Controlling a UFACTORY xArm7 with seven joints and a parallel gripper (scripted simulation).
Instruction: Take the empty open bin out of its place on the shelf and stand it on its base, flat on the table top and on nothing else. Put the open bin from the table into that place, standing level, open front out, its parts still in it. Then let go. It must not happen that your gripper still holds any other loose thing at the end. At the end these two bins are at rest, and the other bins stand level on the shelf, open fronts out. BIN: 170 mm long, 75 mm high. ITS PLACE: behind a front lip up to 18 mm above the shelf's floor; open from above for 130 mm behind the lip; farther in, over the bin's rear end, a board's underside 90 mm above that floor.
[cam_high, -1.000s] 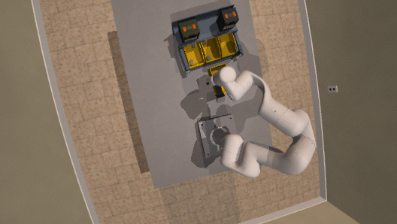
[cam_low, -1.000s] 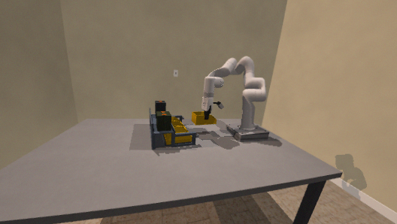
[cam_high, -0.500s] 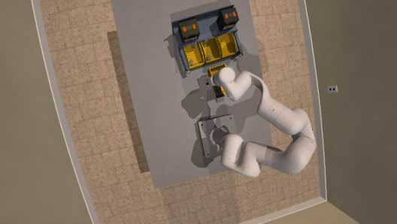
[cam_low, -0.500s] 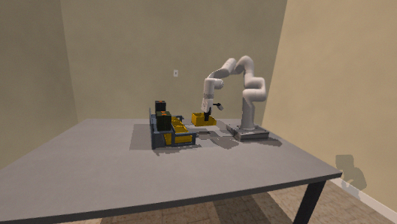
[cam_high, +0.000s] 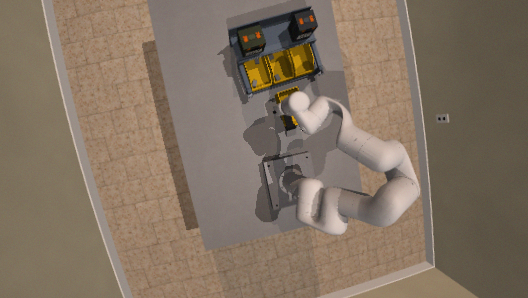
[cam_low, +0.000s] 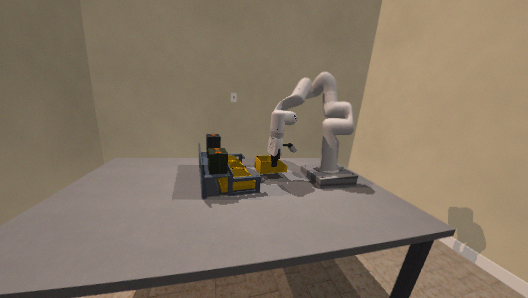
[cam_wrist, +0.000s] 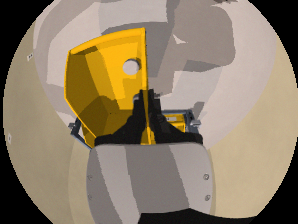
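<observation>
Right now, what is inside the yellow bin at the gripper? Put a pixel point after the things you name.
Inside the yellow bin (cam_wrist: 107, 65) no part is visible. The gripper (cam_high: 291, 116) (cam_low: 274, 165) (cam_wrist: 147, 97) covers some of its floor, so parts cannot be excluded.

Bin and gripper, lowered.
Bin (cam_high: 287, 93) (cam_low: 263, 164) (cam_wrist: 102, 60), with gripper (cam_low: 274, 164) (cam_wrist: 147, 97): shifted towards 6 o'clock in the exterior view, now nearer the table (cam_high: 185, 100) (cam_low: 200, 225) (cam_wrist: 225, 92); gap between bin and its shadow narrower.
</observation>
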